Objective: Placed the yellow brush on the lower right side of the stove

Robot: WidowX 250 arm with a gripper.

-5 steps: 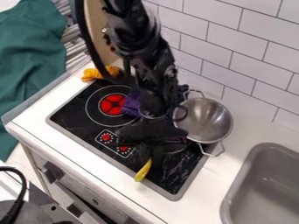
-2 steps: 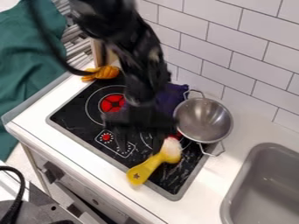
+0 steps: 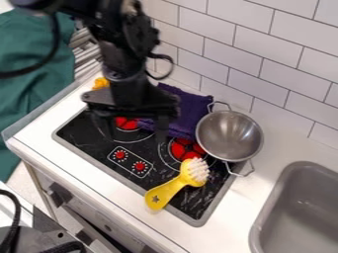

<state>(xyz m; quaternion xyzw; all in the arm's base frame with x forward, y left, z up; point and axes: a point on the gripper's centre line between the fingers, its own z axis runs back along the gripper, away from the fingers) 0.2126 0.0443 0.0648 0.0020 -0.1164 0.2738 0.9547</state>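
Camera view: my black two-finger pincer [image 3: 133, 133] hangs above the far left part of the black stove [image 3: 86, 136], its fingers spread wide with nothing between them. The yellow brush with white bristles [image 3: 173, 187] lies on the near right part of the stove, well apart from my pincer. Its handle points near and left, the end over the stove's near rim; its head points far and right, just beside the right red burner [image 3: 185, 147]. Noted also: a round silver metal pot [image 3: 229, 136] at the stove's far right, with folded purple cloth [image 3: 191, 107] to its left.
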